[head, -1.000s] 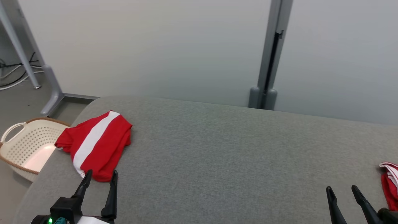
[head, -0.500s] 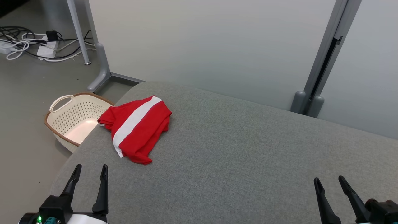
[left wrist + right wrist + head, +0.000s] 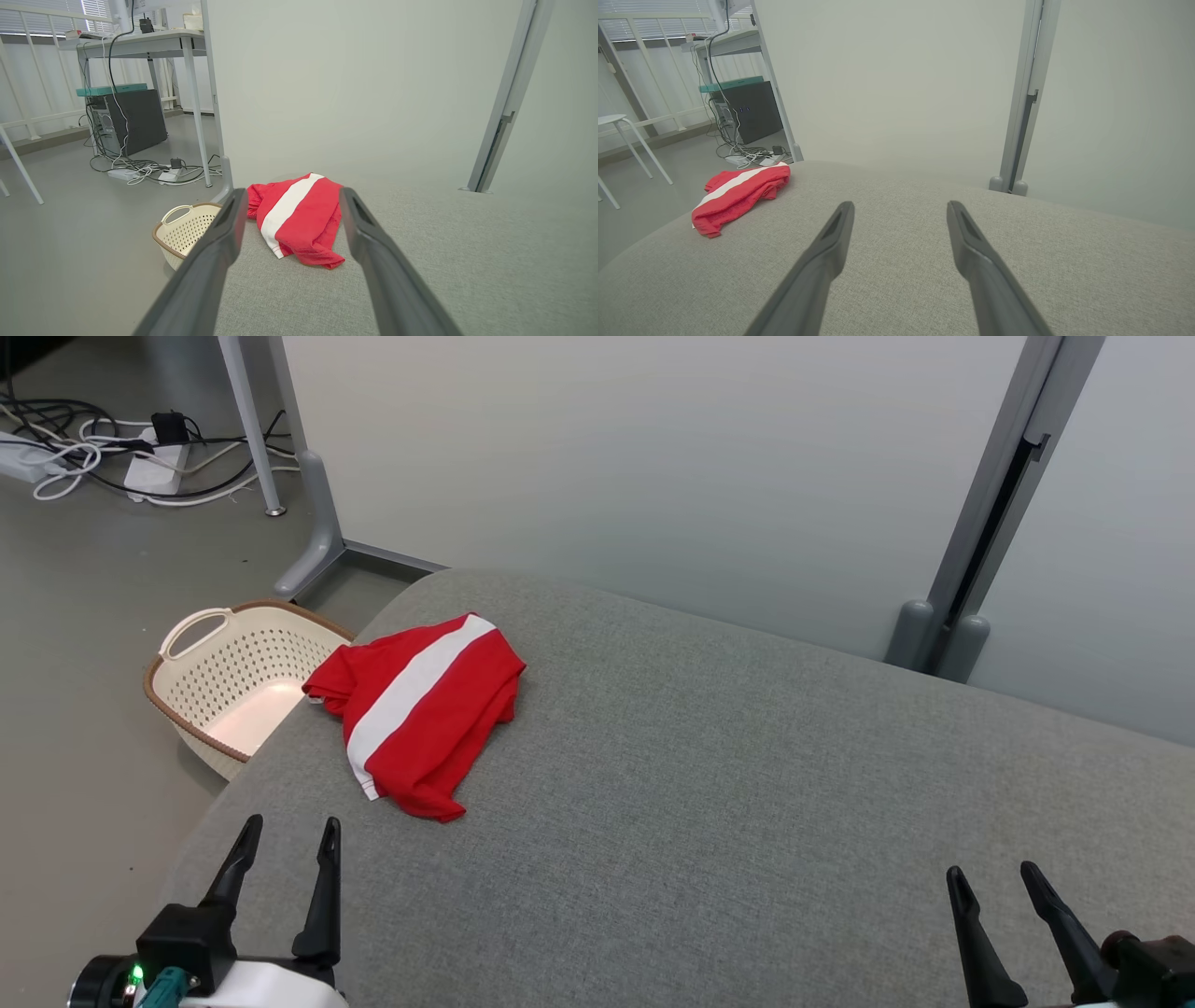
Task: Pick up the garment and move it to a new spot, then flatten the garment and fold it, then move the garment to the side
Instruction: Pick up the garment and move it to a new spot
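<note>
- Our left gripper (image 3: pixel 290 823) is hovering over the near left corner of the grey cushion (image 3: pixel 747 784); its two dark fingers are standing wide apart and gripping nothing.
- Our right gripper (image 3: pixel 990 871) is hovering over the near right side of the cushion, with its fingers likewise spread and nothing between them.
- We are seeing the red garment (image 3: pixel 420 714), with its broad white stripe, lying crumpled on the far left part of the cushion, close to the rounded corner.
- It is lying ahead of the left gripper and slightly to its right, clear of the fingertips; in the left wrist view it is showing framed between the two fingers.
- From the right gripper it is sitting well apart, far over to the left and farther back.
- Its left side is reaching the cushion's edge, just beside a cream basket (image 3: pixel 201 658) that is standing on the floor.
</note>
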Motion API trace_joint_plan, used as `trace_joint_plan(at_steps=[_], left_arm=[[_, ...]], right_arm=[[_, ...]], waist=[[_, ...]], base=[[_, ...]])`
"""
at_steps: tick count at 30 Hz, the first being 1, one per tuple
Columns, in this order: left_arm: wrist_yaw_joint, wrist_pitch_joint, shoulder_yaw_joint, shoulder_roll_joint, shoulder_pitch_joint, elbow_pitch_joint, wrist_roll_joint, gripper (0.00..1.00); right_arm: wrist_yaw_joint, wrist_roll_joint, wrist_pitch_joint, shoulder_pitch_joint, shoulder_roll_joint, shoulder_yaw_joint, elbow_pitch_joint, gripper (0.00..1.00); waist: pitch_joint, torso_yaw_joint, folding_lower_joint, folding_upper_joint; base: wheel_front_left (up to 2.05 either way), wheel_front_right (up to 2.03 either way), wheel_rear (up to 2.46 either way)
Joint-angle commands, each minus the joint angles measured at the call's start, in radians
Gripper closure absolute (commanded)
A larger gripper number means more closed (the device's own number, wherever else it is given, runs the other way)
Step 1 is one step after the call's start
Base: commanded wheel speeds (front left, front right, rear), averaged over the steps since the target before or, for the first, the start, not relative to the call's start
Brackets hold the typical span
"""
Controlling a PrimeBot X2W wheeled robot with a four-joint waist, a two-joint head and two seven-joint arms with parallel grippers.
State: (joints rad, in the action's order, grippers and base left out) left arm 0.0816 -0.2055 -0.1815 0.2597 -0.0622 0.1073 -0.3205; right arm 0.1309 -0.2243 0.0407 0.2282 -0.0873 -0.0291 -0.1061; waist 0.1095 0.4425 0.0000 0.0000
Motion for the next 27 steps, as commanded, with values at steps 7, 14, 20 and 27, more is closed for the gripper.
trace_joint_plan(at_steps=[7,14,20,27], left_arm=[[-0.009,-0.010,0.010,-0.011,0.113,0.064,-0.021,0.00],[-0.069,-0.032,0.034,-0.041,0.355,0.267,-0.081,0.00],[-0.123,-0.043,0.051,-0.048,0.523,0.527,-0.120,0.00],[-0.181,0.032,0.056,-0.033,0.671,0.877,-0.179,0.00]], right_arm=[[0.000,0.019,0.043,-0.010,-0.021,0.011,-0.066,0.00],[0.000,0.041,0.099,-0.108,-0.060,0.032,-0.162,0.00],[0.000,0.040,0.091,-0.170,-0.073,0.014,-0.158,0.00],[0.000,0.034,0.070,-0.212,-0.077,0.011,-0.135,0.00]], waist=[[-0.108,-0.049,0.0000,0.0000],[-0.338,-0.118,0.0000,0.0000],[-0.437,-0.162,0.0000,0.0000],[-0.483,-0.181,0.0000,0.0000]], base=[[0.00,0.00,0.00],[0.00,0.00,0.00],[0.00,0.00,0.00],[0.00,0.00,0.00]])
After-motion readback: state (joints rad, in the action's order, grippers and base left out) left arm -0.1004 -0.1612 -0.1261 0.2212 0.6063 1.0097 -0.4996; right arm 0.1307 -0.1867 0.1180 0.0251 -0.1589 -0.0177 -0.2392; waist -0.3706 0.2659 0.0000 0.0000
